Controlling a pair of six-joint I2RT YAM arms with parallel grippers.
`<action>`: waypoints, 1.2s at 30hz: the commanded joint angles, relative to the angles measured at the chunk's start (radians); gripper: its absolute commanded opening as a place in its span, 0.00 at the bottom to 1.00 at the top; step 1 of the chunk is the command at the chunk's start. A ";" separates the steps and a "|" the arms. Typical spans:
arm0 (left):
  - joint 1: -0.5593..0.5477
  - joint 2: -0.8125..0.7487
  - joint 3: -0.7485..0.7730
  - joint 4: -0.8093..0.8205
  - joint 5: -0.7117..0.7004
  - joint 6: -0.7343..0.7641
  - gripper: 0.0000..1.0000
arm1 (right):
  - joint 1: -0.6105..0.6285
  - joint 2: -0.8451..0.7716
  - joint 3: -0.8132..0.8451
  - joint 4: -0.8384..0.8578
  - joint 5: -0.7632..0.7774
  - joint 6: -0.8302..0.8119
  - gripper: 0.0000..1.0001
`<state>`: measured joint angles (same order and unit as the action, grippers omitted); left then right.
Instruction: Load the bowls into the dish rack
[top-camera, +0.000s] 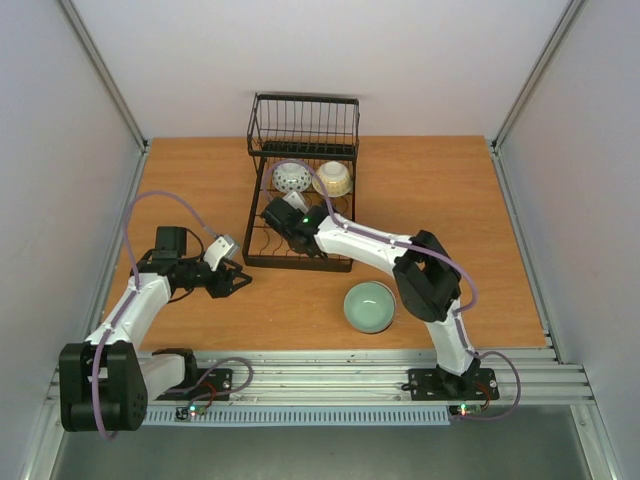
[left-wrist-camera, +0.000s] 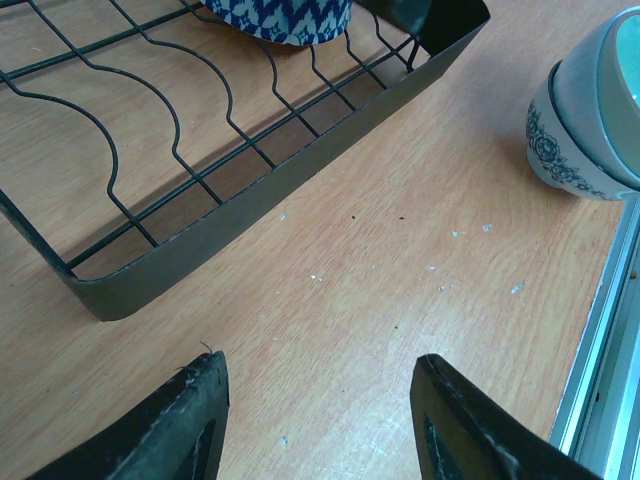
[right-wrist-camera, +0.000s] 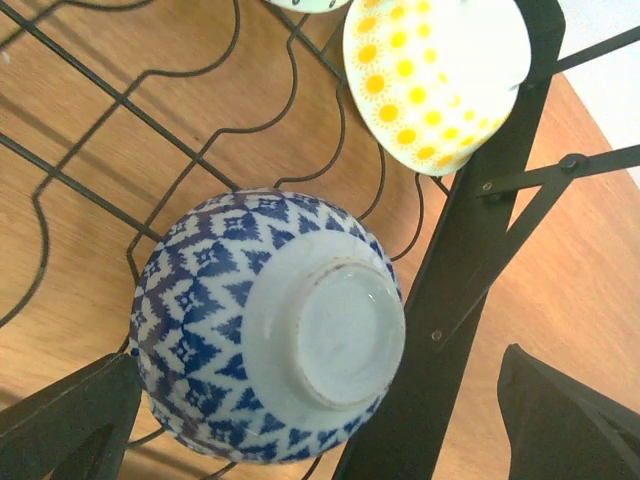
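Note:
The black wire dish rack (top-camera: 300, 262) stands at the table's middle back. A white patterned bowl (top-camera: 291, 177) and a cream-yellow bowl (top-camera: 333, 179) stand in its far slots. My right gripper (top-camera: 274, 216) hovers over the rack's near part. It is open (right-wrist-camera: 318, 358) astride an upturned blue-and-white bowl (right-wrist-camera: 200, 290) lying on the rack wires, and the right finger is clear of it. A yellow sun-patterned bowl (right-wrist-camera: 440, 80) leans behind. A celadon green bowl (top-camera: 369, 306) sits on the table, nested in a blue-flowered white bowl (left-wrist-camera: 555, 160). My left gripper (top-camera: 240, 287) is open and empty.
The rack's taller wire basket section (top-camera: 303, 125) stands at the far end. In the left wrist view the rack's dark front wall (left-wrist-camera: 250, 215) lies just ahead of my left fingers (left-wrist-camera: 195, 410). The metal rail (top-camera: 330, 365) runs along the table's near edge.

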<state>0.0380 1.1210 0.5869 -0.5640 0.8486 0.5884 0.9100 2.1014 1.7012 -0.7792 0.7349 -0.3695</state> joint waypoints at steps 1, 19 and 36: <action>0.003 -0.007 -0.005 0.018 0.013 0.017 0.52 | 0.007 -0.088 -0.049 0.064 -0.076 -0.004 0.99; 0.004 -0.030 -0.012 0.025 0.012 0.007 0.52 | 0.007 -0.674 -0.416 0.149 -0.522 0.140 0.94; 0.003 -0.025 -0.018 0.024 0.005 0.010 0.52 | 0.009 -1.040 -0.689 -0.193 -0.318 0.411 0.47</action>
<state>0.0380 1.0977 0.5777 -0.5640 0.8486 0.5877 0.9112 1.0985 1.0691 -0.8215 0.2939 -0.0887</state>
